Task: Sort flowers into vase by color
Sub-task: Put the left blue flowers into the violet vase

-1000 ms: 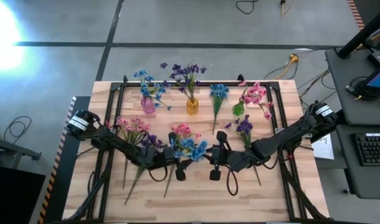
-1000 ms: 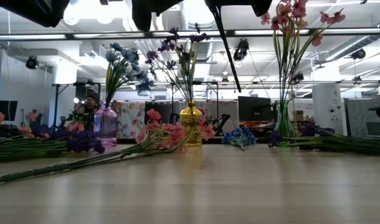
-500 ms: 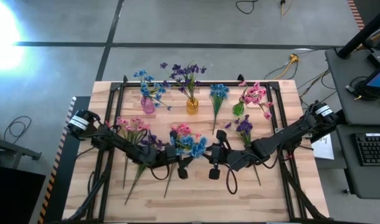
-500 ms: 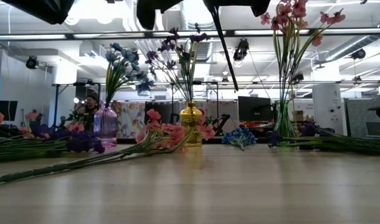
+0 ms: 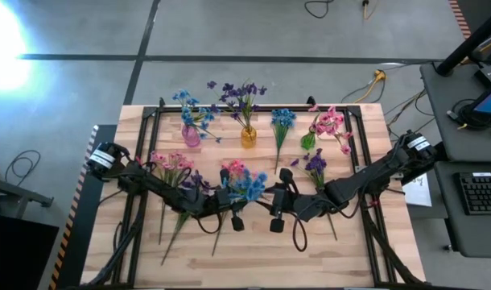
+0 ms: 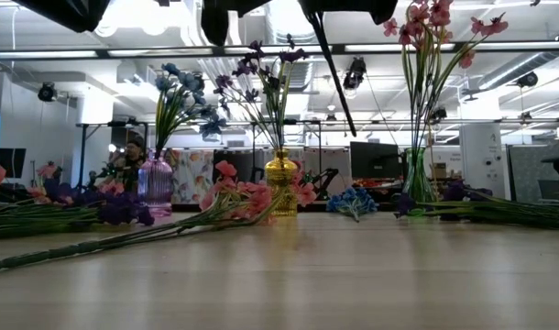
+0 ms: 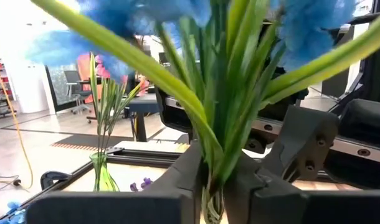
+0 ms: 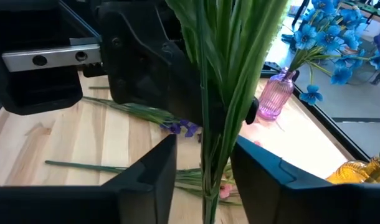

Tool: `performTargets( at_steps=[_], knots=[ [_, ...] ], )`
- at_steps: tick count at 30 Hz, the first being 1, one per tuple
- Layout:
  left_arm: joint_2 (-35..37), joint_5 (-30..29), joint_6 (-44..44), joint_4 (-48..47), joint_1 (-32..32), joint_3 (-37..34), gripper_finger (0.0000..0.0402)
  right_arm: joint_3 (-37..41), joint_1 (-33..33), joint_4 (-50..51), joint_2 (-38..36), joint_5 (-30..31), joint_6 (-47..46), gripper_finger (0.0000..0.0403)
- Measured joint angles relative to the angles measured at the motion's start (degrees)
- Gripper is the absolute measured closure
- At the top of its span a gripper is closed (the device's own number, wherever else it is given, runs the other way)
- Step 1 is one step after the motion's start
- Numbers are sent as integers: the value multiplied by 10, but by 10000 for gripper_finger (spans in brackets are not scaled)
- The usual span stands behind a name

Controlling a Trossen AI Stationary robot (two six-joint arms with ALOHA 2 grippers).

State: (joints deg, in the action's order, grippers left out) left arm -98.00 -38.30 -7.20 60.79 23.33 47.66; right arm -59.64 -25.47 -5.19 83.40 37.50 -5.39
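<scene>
The left gripper point(image 7: 215, 186) has just squeezed shut on the blue flower's stem point(image 7: 210, 130) while the right gripper point(image 8: 202, 168) beside it lets go, so left can carry it to the pink vase point(image 5: 191, 134).

Near table edge: bare wood point(image 5: 253, 262), open passage.
Far edge: 3 vases, pink vase point(image 5: 191, 135), amber vase point(image 5: 248, 137), green vase point(image 5: 308, 141), block.
Middle: loose pink flowers point(image 5: 170, 162), purple flowers point(image 5: 315, 166) obstruct.

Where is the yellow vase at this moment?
In the high view the yellow vase stands in the far row of the table, near its middle, between the pink vase and the green vase, and it holds purple flowers.
</scene>
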Motion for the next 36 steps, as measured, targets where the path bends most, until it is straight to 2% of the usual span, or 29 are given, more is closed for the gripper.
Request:
performTargets(
  at_steps=[4,9,14,18,27,36],
  knots=[
    [0,-1,0,0,0,0,398,0,0,2,-1,0,-3,239],
    [5,-3,0,0,0,-1,401,0,-1,3,-7,0,-15,215],
    [18,-62,-5,-13,2,-1,401,0,-3,5,-9,1,-17,185],
    [41,-80,-8,-43,6,-1,401,0,-3,6,-16,0,-17,160],
    [137,-113,28,-213,12,-2,402,0,-3,32,-52,0,-31,127],
    [252,-156,37,-346,13,-2,402,0,-3,50,-60,0,-35,121]
  ],
)
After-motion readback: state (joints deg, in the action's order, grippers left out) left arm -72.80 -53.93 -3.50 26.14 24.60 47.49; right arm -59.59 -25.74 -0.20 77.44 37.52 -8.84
